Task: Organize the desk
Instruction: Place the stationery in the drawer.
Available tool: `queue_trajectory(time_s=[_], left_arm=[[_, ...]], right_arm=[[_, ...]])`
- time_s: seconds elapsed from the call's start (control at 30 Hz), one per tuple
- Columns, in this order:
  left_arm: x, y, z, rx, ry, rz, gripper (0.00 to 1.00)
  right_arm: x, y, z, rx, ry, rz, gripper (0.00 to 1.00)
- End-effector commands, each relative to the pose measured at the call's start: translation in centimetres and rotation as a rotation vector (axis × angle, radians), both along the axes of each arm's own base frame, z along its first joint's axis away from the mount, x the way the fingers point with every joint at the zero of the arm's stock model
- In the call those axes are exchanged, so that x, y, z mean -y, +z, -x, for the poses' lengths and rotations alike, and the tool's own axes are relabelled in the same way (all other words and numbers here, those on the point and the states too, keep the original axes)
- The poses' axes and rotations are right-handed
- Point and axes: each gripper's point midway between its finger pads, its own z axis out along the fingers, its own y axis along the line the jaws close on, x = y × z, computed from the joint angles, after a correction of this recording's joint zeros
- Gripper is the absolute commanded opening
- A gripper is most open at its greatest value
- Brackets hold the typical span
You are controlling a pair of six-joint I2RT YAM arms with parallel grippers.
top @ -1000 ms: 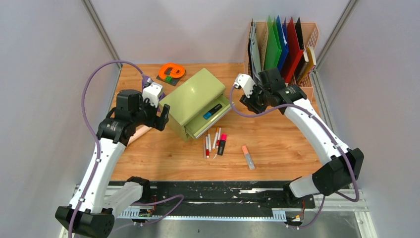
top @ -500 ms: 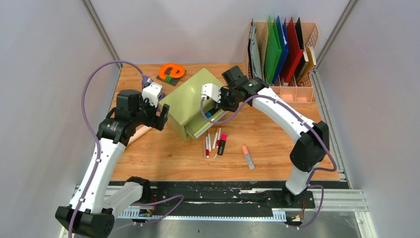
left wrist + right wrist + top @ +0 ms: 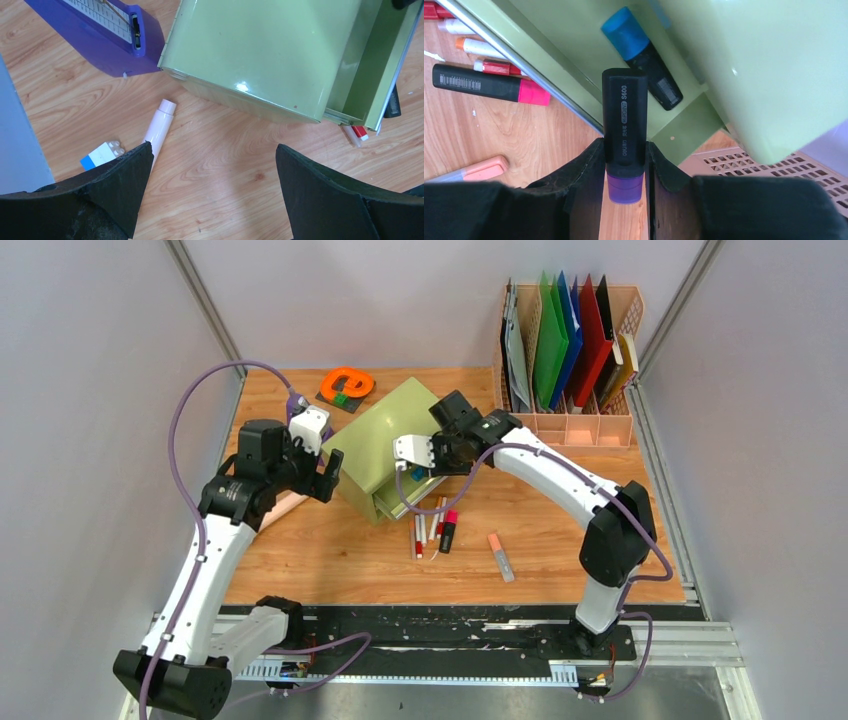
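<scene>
The desk point(image 3: 560, 530) is orange-brown wood. An olive-green drawer chest point(image 3: 385, 435) stands on it with its drawer point(image 3: 574, 55) open; a blue-capped highlighter point(image 3: 644, 65) lies inside. My right gripper point(image 3: 432, 462) is shut on a black highlighter with a purple cap point(image 3: 625, 120) and holds it over the drawer's front corner. My left gripper point(image 3: 212, 155) is open and empty, above bare wood just left of the chest point(image 3: 260, 55); it also shows in the top view point(image 3: 325, 478).
Loose on the desk before the drawer: red and orange pens point(image 3: 420, 530), a pink-capped highlighter point(image 3: 448, 531), a peach highlighter point(image 3: 501, 556). Left of the chest lie a pale tube point(image 3: 159, 125), a white-blue brick point(image 3: 101, 154) and a purple object point(image 3: 100, 35). Orange tape dispenser point(image 3: 346, 386) far back; peach file rack point(image 3: 570, 350) back right.
My right arm swung left from the file rack to the open drawer, carrying the purple-capped highlighter. The left arm has not moved.
</scene>
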Motion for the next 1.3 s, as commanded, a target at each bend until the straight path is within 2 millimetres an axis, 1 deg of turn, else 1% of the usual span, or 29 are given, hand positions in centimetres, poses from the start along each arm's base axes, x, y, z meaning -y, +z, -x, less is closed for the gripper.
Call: queue_trajectory(time_s=[0.0, 0.1, 0.2, 0.23, 0.33, 0.47, 0.57, 0.7, 0.83, 0.97, 1.03, 1.13, 1.27], left_arm=[[-0.2, 1.6, -0.1, 0.072, -0.002, 0.006, 1.00], [-0.1, 1.6, 0.0, 0.077, -0.005, 0.010, 1.00], [-0.1, 1.4, -0.1, 0.074, -0.008, 0.010, 1.00], [0.0, 1.5, -0.1, 0.072, -0.009, 0.012, 1.00], [0.1, 1.6, -0.2, 0.071, -0.012, 0.017, 1.00], [0.0, 1.6, -0.3, 0.070, -0.007, 0.011, 1.00], [-0.1, 1.6, -0.3, 0.069, -0.006, 0.009, 1.00], [-0.3, 1.6, -0.2, 0.070, 0.002, 0.001, 1.00], [-0.3, 1.6, -0.2, 0.072, 0.002, 0.001, 1.00], [-0.2, 1.6, -0.2, 0.073, -0.003, 0.004, 1.00], [-0.2, 1.6, -0.2, 0.073, -0.003, 0.004, 1.00], [-0.2, 1.6, -0.2, 0.072, -0.004, 0.005, 1.00], [-0.2, 1.7, -0.1, 0.074, -0.004, 0.006, 1.00]], right_arm=[[-0.6, -1.4, -0.2, 0.062, 0.063, 0.082, 0.01], [-1.0, -1.3, -0.5, 0.089, 0.078, 0.093, 0.02], [-1.6, -0.9, -0.6, 0.126, 0.119, 0.101, 0.02], [-1.4, -0.5, -1.0, 0.163, 0.123, 0.126, 0.02], [-1.6, 0.2, -1.1, 0.248, 0.195, 0.161, 0.02], [-2.5, 1.4, -1.8, 0.352, 0.272, 0.164, 0.03], [-3.1, 1.8, -2.5, 0.380, 0.291, 0.172, 0.08], [-4.1, 2.4, -3.4, 0.419, 0.299, 0.159, 0.13], [-4.3, 2.8, -3.6, 0.439, 0.304, 0.162, 0.14], [-4.3, 2.4, -3.2, 0.432, 0.316, 0.166, 0.13], [-4.5, 2.0, -3.0, 0.424, 0.320, 0.167, 0.17], [-4.8, 1.8, -3.0, 0.427, 0.317, 0.166, 0.29], [-5.0, 2.4, -3.1, 0.439, 0.295, 0.149, 0.44]])
